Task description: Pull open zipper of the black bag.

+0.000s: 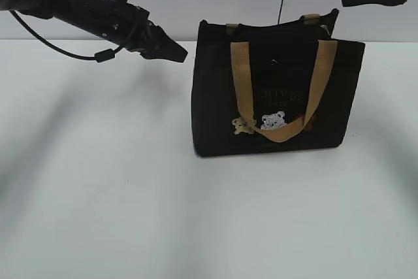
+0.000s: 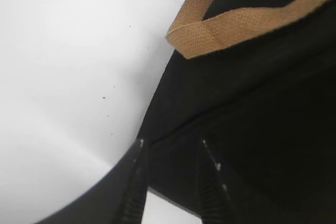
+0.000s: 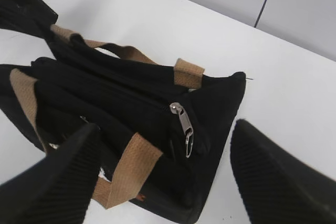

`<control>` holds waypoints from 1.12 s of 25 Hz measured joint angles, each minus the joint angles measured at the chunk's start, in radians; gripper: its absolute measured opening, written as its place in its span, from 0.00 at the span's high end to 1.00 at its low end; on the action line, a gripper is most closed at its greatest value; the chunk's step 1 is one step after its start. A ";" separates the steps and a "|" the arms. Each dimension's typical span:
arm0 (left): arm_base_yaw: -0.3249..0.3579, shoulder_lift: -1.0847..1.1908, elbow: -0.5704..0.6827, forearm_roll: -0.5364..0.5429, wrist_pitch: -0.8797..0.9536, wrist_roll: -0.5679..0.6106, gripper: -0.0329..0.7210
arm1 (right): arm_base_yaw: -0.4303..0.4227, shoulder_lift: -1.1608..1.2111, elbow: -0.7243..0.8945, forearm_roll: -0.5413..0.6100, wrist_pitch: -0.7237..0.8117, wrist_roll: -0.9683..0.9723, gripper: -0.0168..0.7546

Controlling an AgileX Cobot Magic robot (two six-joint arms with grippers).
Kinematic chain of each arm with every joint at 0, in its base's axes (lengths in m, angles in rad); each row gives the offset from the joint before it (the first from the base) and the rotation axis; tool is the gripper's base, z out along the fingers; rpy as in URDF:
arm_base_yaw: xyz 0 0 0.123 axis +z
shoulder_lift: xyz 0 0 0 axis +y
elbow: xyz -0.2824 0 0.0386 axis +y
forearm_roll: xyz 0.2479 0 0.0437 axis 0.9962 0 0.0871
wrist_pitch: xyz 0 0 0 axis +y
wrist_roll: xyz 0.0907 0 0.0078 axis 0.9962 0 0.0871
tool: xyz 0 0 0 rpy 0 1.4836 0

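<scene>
Bag first: the black bag point(image 1: 277, 99) stands upright on the white worktop point(image 1: 98, 194), right of centre in the exterior view, its front panel showing brownish lettering, a white bear patch point(image 1: 273, 120) and a tan one point(image 1: 243, 126) beside it. One tan handle point(image 1: 281, 89) hangs down the front in a loop; the other handle point(image 3: 131, 53) lies along the far side of the top. The zipper point(image 3: 185, 124), a silver pull, rests on the bag's top near its corner in the right wrist view, hanging down over the edge, touched by nothing. The right gripper point(image 3: 163, 182) hovers above that end of the bag with its fingers point(image 3: 58, 177) spread wide, the pull lying in the gap between them but well below. The left gripper point(image 1: 171, 50) hangs in the air just beside the bag's upper left corner; its fingers point(image 2: 135, 182) stand partly apart, holding nothing, with the bag's black side and the worktop beyond them.
</scene>
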 joint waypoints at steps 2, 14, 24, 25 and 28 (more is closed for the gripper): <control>0.001 -0.023 0.000 0.052 0.001 -0.072 0.64 | 0.000 -0.011 0.000 0.000 0.027 0.000 0.23; 0.002 -0.174 0.005 0.388 0.116 -0.493 0.55 | 0.005 -0.104 0.002 -0.001 0.243 0.027 0.23; -0.004 -0.487 0.235 0.535 0.163 -0.660 0.54 | 0.077 -0.271 0.082 -0.065 0.313 0.129 0.23; -0.004 -0.538 0.263 0.554 0.152 -0.679 0.54 | 0.077 -0.297 0.092 -0.072 0.320 0.152 0.23; -0.004 -0.687 0.363 0.611 0.121 -0.766 0.54 | 0.077 -0.374 0.135 -0.085 0.355 0.207 0.23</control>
